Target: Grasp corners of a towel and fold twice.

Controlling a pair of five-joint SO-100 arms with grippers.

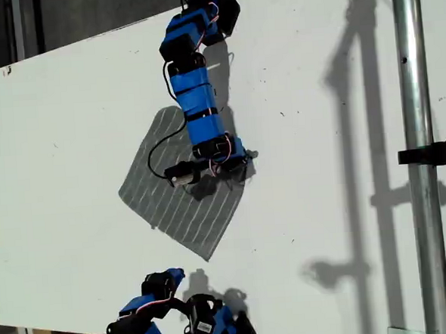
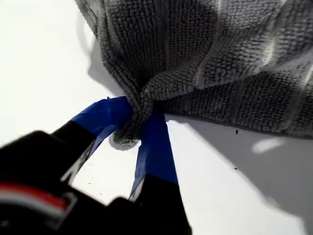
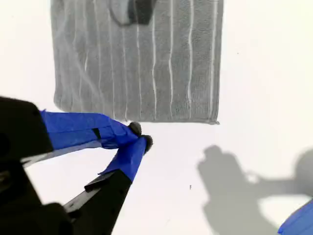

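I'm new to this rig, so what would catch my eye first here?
The grey striped towel lies on the white table, mid-frame in the exterior view. My first gripper pinches a bunched corner of it. My second gripper hangs shut, just off the towel's near edge.

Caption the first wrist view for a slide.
My first gripper pinches a bunched corner of the grey striped towel above the white table.
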